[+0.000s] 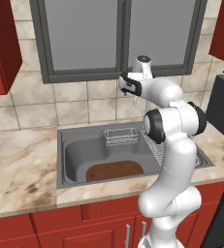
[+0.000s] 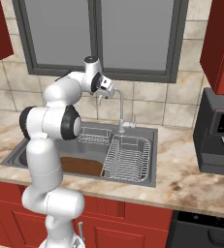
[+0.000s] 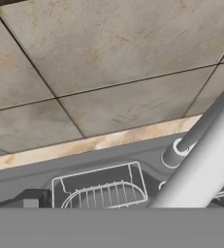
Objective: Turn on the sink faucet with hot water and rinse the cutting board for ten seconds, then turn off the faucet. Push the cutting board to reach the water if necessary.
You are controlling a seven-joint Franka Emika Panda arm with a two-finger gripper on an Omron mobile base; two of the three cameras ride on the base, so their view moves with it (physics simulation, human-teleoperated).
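Observation:
The dark brown cutting board (image 1: 114, 170) (image 2: 79, 166) lies flat on the floor of the grey sink (image 1: 61, 160) (image 2: 133, 181), at its front. The chrome sink faucet (image 2: 120, 109) rises from the back rim. In the hand view its spout (image 3: 203, 160) crosses the right side as a thick tube, with a short round stub (image 3: 174, 156) beside it. My gripper (image 1: 124, 92) (image 2: 102, 97) hangs high by the top of the faucet's arch, pointing towards the tiled wall, open and holding nothing. The water is out of view.
A wire dish rack (image 2: 128, 160) fills the right part of the basin. A small wire basket (image 1: 120, 135) (image 2: 94, 136) (image 3: 101, 189) hangs at the back. A black appliance (image 2: 219, 133) stands on the counter to the right. A window is above, with red cabinets on both sides.

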